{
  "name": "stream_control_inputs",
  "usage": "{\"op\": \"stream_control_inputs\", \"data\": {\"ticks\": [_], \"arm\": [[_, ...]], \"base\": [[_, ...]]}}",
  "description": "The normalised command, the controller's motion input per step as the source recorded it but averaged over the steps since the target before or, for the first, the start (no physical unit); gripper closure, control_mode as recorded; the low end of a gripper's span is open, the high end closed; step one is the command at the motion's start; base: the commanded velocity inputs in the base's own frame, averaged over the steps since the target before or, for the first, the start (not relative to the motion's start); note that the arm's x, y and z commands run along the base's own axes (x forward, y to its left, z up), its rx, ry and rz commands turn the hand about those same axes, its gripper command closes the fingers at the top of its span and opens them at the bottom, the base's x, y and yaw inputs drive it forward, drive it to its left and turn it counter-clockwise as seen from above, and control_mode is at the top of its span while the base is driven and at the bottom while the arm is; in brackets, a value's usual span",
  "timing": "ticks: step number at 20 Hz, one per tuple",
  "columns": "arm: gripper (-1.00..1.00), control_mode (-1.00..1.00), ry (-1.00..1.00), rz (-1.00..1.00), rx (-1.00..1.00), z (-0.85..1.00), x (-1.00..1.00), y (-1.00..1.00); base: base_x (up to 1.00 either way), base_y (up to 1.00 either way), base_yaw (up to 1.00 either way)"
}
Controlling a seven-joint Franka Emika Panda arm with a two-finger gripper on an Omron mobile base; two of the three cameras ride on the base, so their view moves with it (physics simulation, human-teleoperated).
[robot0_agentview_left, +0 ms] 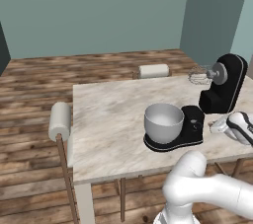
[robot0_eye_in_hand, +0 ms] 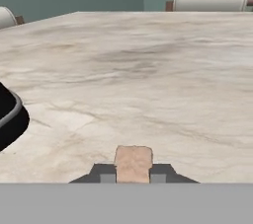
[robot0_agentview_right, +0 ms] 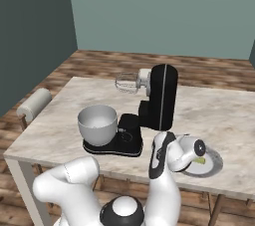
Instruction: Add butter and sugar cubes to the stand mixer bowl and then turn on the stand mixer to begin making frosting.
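The hand (robot0_eye_in_hand: 133,174) is clamped on a small tan block (robot0_eye_in_hand: 133,164) low over the marble-topped bench (robot0_agentview_left: 113,119), beside a shallow grey-white plate (robot0_agentview_right: 211,166), while the deep silver metal bowl (robot0_agentview_left: 163,122) sits on the glossy black stand mixer (robot0_agentview_left: 223,86) base.

We see the arm (robot0_agentview_right: 164,190) as a run of glossy white, rounded segments, broken by dark joint rings and a black cap at the shoulder; the wrist ends in a white housing with a dark band, and two small dark fingertips (robot0_eye_in_hand: 105,173).
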Motion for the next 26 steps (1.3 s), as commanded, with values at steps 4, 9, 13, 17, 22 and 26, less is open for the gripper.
{"op": "stream_control_inputs", "data": {"ticks": [4,9,13,17,22,26], "arm": [[1.0,-1.0,-0.02,0.0,0.04,0.08,-0.13,0.0],[1.0,-1.0,-0.12,0.0,0.12,0.51,-0.36,-0.04],[1.0,-1.0,-0.24,0.0,0.06,0.58,-0.66,-0.3],[1.0,-1.0,-0.19,-0.01,0.0,0.55,-0.85,-0.45],[1.0,-1.0,-0.14,-0.06,0.0,0.64,-0.83,-0.29],[1.0,-1.0,-0.02,-0.05,-0.04,0.68,-0.91,0.01]], "base": [[0.0,0.0,0.0],[0.0,0.0,0.0],[0.0,0.0,0.0],[0.0,0.0,0.0],[0.0,0.0,0.0],[0.0,0.0,0.0]]}}
